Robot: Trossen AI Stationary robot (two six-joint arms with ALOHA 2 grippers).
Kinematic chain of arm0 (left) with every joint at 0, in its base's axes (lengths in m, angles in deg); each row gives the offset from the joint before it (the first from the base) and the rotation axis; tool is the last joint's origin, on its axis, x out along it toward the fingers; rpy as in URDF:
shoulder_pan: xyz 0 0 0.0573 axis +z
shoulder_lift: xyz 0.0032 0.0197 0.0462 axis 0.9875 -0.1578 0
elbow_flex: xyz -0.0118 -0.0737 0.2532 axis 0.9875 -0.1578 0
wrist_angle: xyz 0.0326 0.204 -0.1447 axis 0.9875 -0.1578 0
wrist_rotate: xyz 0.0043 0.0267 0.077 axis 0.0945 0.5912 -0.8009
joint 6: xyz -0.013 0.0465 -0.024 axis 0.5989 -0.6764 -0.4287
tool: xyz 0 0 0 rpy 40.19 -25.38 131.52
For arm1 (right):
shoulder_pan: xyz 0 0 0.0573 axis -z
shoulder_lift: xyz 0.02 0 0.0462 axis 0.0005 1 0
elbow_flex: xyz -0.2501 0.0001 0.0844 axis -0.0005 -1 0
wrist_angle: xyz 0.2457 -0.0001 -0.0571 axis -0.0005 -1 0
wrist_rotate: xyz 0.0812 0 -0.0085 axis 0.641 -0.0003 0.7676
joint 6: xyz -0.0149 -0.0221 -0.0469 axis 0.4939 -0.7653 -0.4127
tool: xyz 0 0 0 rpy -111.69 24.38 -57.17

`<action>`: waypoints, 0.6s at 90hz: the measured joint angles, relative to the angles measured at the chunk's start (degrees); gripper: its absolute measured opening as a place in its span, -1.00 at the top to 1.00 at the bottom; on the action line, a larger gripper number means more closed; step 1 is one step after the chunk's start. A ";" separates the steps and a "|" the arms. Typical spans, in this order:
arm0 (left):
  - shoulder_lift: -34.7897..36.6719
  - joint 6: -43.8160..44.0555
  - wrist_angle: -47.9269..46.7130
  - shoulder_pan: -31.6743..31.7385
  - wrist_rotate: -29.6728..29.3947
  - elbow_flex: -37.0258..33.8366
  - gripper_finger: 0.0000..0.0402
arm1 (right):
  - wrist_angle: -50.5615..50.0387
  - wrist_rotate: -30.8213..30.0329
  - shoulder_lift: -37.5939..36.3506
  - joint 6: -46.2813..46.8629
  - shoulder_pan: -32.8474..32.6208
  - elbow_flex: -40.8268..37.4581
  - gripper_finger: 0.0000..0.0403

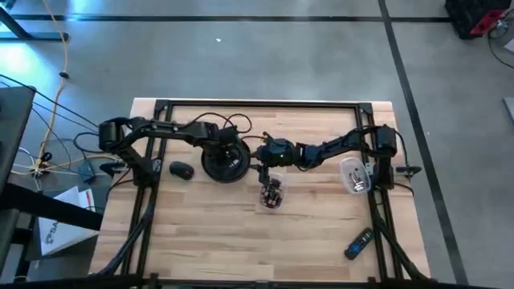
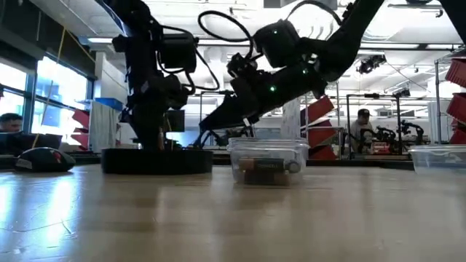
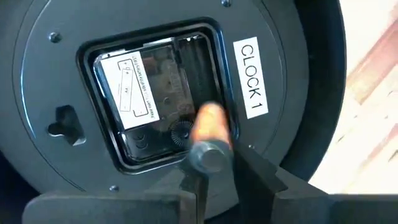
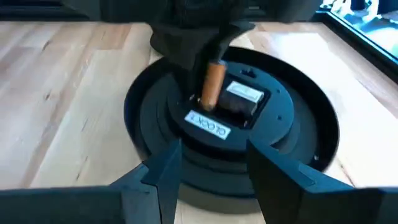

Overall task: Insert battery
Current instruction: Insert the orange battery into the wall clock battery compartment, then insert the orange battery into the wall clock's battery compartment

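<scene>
My left gripper [image 3: 208, 171] is clamped on a battery [image 3: 210, 134], a copper-coloured cell with a silver end cap, and I hold it tilted directly over the back of the clock [image 1: 224, 160], a round black disc lying face down on the wooden table [image 1: 209, 233]. In my left wrist view the battery hangs above the rectangular movement housing [image 3: 155, 93] set in the middle of the clock back, with its far end near the dark battery slot [image 3: 196, 59] at the housing's side; I cannot tell whether that end touches the slot. A white label reading "CLOCK 1" [image 3: 250, 78] sits beside the housing. My right gripper [image 4: 211, 168] hovers just beside the clock with its fingers spread wide and nothing between them, looking across at the left one; from there the battery [image 4: 212, 86] shows slanting down from the left fingers toward the housing. In the high view both arms meet near the table's middle, the left one reaching over the clock and the right one stretching in from the other side. A clear plastic container [image 1: 273, 193] holding more batteries stands near the clock, just in front of my right gripper, and in the low view it sits between the clock [image 2: 156, 160] and a second clear container [image 2: 438, 156]. A black computer mouse [image 1: 182, 169] lies just beside the clock, and a dark remote control [image 1: 358, 243] rests well apart near the table's corner.
</scene>
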 joint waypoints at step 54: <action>-0.24 -5.21 -3.06 -1.21 -1.05 2.08 0.73 | -0.11 -0.15 0.00 1.15 0.02 0.00 0.26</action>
